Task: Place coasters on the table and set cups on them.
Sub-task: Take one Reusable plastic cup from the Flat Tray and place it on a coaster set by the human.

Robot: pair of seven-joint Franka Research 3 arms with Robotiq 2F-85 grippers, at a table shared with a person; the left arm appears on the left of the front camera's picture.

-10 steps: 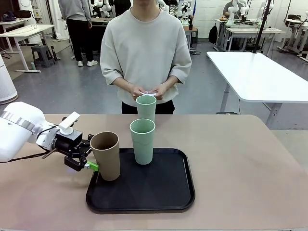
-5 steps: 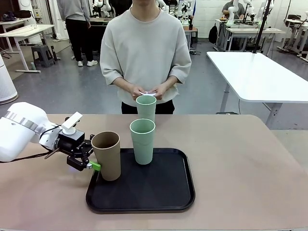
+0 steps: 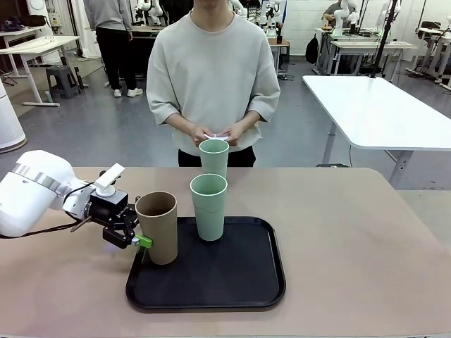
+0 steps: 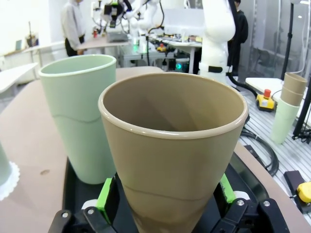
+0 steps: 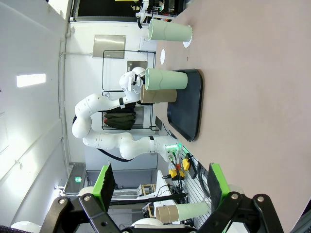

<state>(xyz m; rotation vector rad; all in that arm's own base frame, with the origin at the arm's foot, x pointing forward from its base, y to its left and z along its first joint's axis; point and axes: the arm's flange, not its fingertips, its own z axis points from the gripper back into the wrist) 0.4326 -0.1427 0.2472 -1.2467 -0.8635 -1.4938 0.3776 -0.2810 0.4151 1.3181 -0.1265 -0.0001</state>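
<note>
My left pincer is low around the tan cup, which I judge light, rigid, smooth-walled and likely top-heavy in a low hold.

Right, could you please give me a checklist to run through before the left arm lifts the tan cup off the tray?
1. Left gripper straddles the tan cup, one pad each side: ok.
2. Grip firmly closed on it: cannot tell.
3. Tan cup upright on the black tray: ok.
4. Clear gap to the nearer mint cup: ok.
5. Free coaster waiting on the table: ok.
6. Right gripper open, holding nothing, away from the tray: ok.
</note>
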